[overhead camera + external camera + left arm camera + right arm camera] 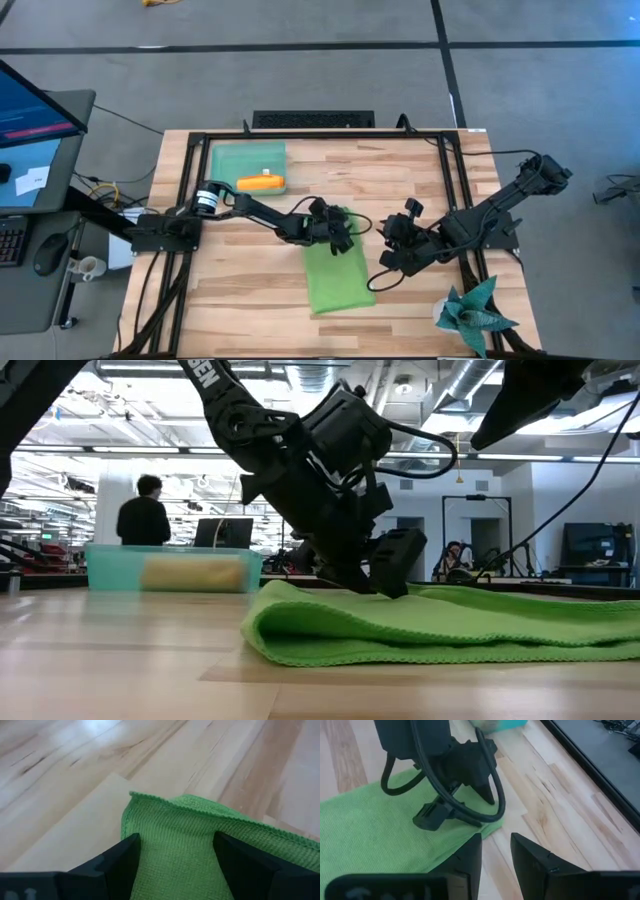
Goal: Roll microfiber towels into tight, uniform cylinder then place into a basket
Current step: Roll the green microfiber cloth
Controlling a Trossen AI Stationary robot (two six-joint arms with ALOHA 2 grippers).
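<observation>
The green towel (338, 268) lies flat on the wooden desk (400, 180), near the middle. It is folded into a long strip. The end of the green towel nearest the basket (232, 160) is doubled over, and the fold makes a soft, rounded edge there.

The left tool (338, 232) is down on that same end of the green towel. Its two dark fingers (120, 862) stand wide apart, one on each side of a patch of green cloth. The fingers press on the top of the cloth, but they do not pinch it. The left tool holds nothing.

The right tool (395, 238) is just beside the green towel, on the side away from the basket. It hangs high above the bare desk. Its fingers (470, 857) are partly open, with a narrow gap between them, and nothing is in the gap.

The basket sits well away from the green towel, near the far left corner of the desk. The orange towel (262, 182) lies inside the basket, rolled up into a short log, against the wall closest to the green towel.

A spiky teal star (474, 312) sits on the desk past the right tool, at the near right corner. A person (143, 515) stands in the room far behind the basket.
</observation>
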